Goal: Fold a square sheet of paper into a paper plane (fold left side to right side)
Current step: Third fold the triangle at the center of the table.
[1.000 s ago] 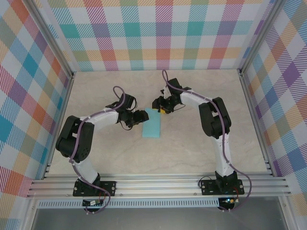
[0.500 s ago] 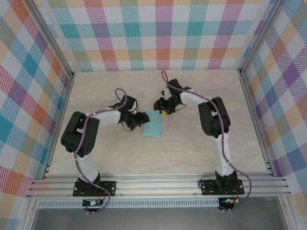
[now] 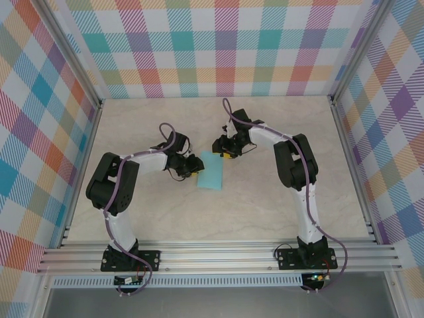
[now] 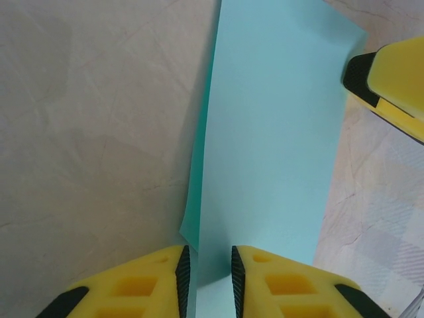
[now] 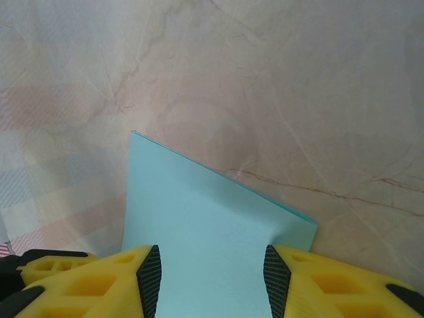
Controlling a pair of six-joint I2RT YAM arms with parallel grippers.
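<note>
I want the left gripper (image 4: 207, 265), fingers barely parted, to press along the left edge of the square sheet of paper (image 3: 212, 171) at centre frame. The right gripper (image 5: 212, 271), about half open, straddles its upper end. At lower left, the left wrist view shows offset layers that I can't see overhead.

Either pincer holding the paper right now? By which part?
Left pincer: not yet. It is nearly shut over the paper's left edge, with the sheet showing flat in the gap. Right pincer is open over the far end, gripping nothing.
</note>
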